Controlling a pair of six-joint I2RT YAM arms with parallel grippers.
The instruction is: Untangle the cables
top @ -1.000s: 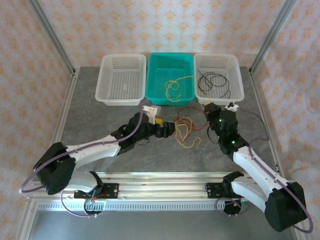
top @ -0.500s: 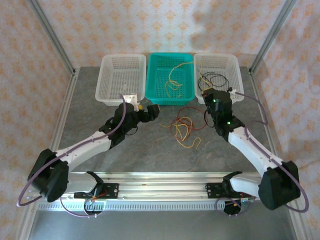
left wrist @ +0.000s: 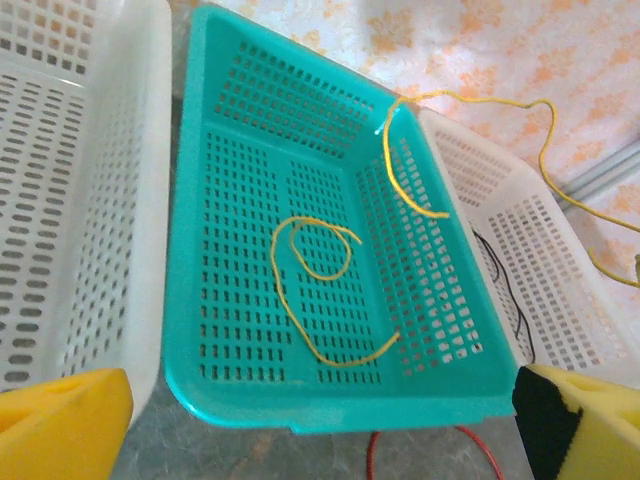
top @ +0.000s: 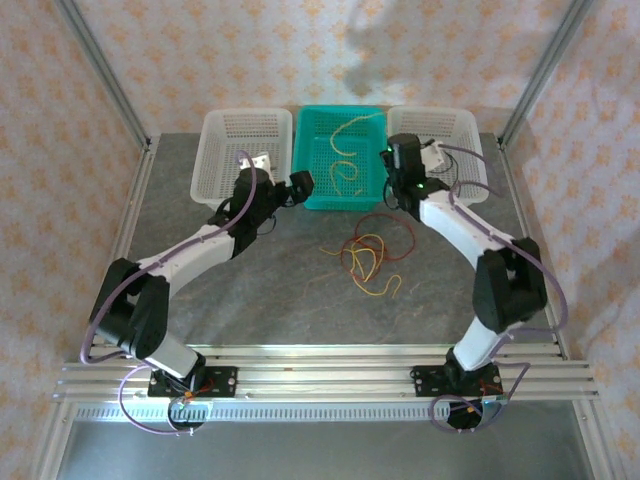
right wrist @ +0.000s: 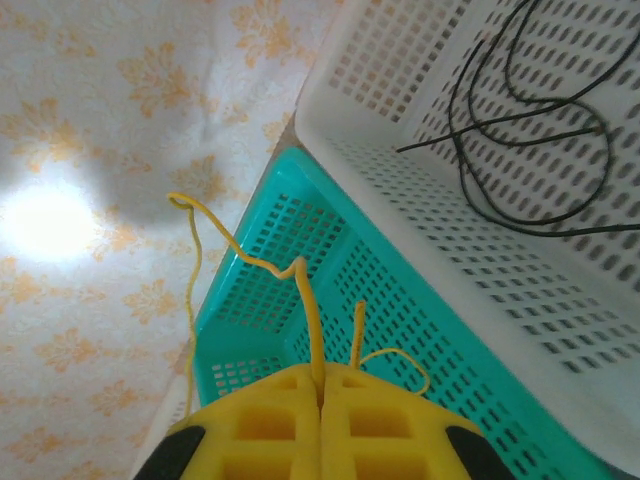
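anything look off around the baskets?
One yellow cable, pinched in the shut right gripper, loops in the air across the far right rim of the teal basket, not lying inside; whether it touches the rim, I cannot tell. A red-and-yellow tangle lies on the table.

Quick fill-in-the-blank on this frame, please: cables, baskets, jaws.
The right gripper has its jaws shut on a ____ cable.
The black cables lie in the right-hand basket, coloured ____.
The left gripper has its jaws ____.
The loose yellow loop lies in the middle basket, coloured ____.
Missing: yellow, white, open, teal.
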